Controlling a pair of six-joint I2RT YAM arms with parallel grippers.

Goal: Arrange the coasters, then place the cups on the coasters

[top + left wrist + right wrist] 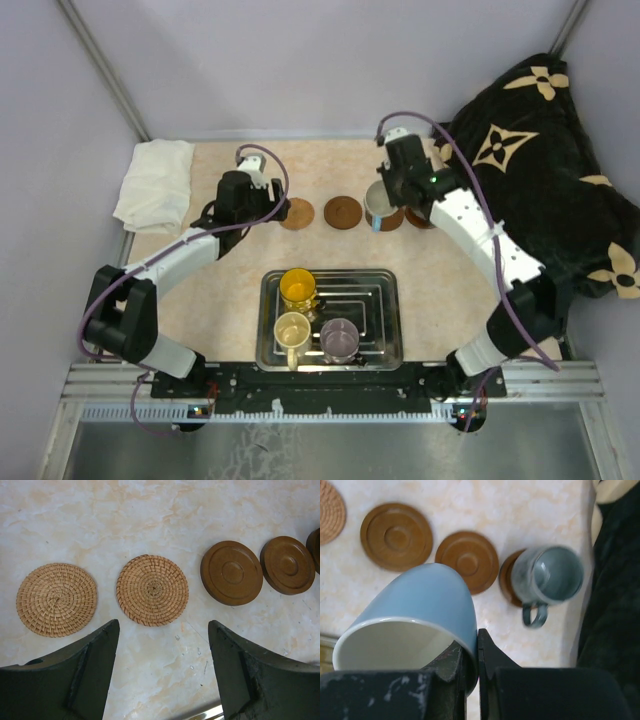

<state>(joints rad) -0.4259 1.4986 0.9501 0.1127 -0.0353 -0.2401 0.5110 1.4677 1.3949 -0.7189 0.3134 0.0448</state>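
Note:
Five coasters lie in a row: two woven (56, 599) (152, 590), then wooden ones (231, 572) (287, 564). The last wooden coaster (506, 577) carries the grey-green cup (547, 575). My right gripper (476, 640) is shut on the wall of the light-blue cup (420, 605), white inside, held tilted near the empty wooden coaster (467, 561). From above this cup (381, 205) sits over the row's right part. My left gripper (164, 630) is open and empty, just in front of the woven coasters. The yellow (297, 287), cream (292, 330) and purple (340, 340) cups stand in the tray.
The steel tray (385, 285) lies at the near middle between the arm bases. A folded white cloth (155, 185) rests at the back left. A black blanket with beige flowers (540, 160) is heaped along the right side, close to the grey-green cup.

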